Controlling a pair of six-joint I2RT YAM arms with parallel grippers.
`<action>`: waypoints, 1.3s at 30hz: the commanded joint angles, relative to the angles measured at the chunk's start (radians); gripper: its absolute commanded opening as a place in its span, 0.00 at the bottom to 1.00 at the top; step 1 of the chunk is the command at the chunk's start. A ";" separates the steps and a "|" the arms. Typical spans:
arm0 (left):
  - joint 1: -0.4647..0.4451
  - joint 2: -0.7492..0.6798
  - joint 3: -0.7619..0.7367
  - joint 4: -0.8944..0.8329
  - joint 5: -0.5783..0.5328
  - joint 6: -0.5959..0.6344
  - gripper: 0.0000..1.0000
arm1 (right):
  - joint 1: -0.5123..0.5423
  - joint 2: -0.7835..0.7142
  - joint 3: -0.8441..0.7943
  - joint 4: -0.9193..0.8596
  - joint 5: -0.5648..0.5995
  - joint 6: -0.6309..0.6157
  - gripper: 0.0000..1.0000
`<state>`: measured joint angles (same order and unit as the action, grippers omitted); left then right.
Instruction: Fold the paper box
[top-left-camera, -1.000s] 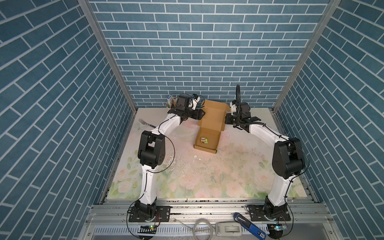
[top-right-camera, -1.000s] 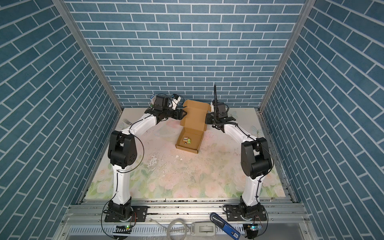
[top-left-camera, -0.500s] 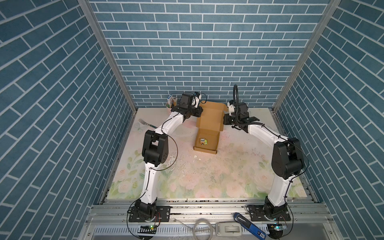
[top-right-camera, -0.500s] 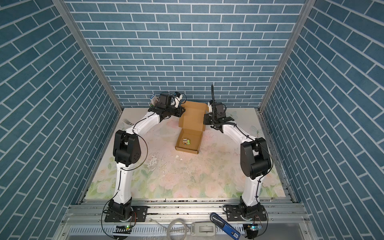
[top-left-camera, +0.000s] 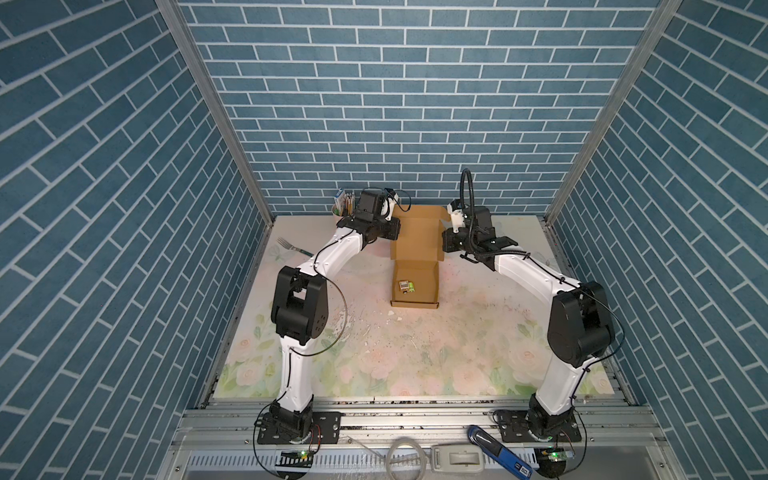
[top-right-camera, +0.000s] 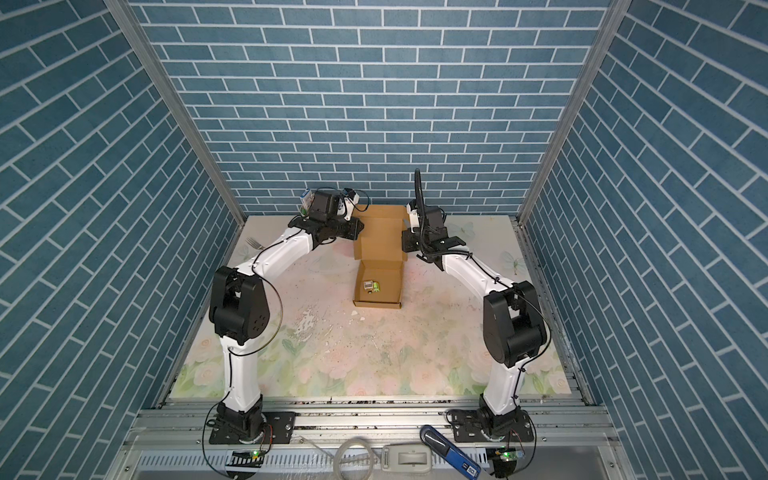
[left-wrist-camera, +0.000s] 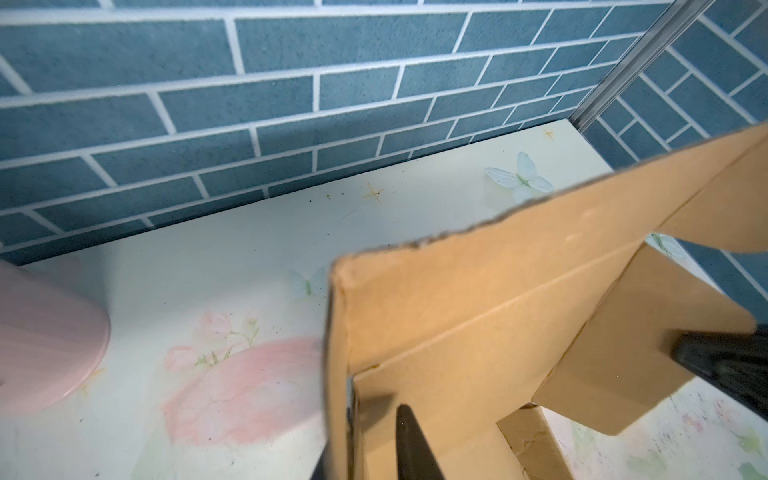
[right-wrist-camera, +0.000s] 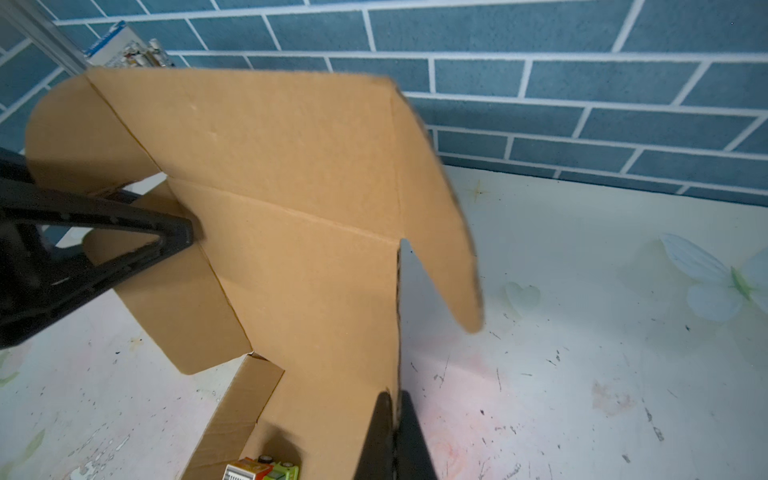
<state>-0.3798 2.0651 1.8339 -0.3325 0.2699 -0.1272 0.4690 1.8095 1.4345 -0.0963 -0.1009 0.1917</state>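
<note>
**1. Work item.** The paper box sits at centre-rear of the table, near the back wall. Its base tray lies flat w/ side walls up, and a small toy truck rests inside. The lid panel stands raised behind the tray, hinged on the tray's rear edge. Its side flaps and front flap hang free.

**2. Reason for hold (judgement).** One arm takes each side of the lid, so the panel is supported evenly and should swing about its hinge w/o twisting. The side flaps probably need turning inward before the lid can come down over the tray, and an edge hold keeps both within reach. Est. progress is approx. mid-task: tray formed, lid not yet closed.

**3. Left gripper.** Positioned at the lid's left side. In the left wrist view the cardboard edge runs between the fingers. The jaws are part open around the left side flap. The right wrist view agrees: a black finger is at that flap.

**4. Right gripper.** Positioned at the lid's right edge. The jaws are pinched tight on the sheet, one finger each side, w/ no visible gap.
</note>
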 joint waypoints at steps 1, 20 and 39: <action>-0.009 -0.055 -0.015 -0.096 -0.010 -0.019 0.26 | 0.017 -0.061 -0.050 0.067 0.031 -0.073 0.00; -0.009 -0.114 -0.004 -0.310 0.020 -0.006 0.22 | 0.039 -0.217 -0.239 0.187 0.043 -0.126 0.00; -0.010 -0.107 -0.006 -0.257 0.035 0.011 0.00 | 0.040 -0.205 -0.244 0.208 -0.017 -0.144 0.00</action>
<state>-0.3847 1.9804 1.8374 -0.6189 0.2958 -0.1215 0.5037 1.6169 1.1919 0.0723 -0.0902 0.0948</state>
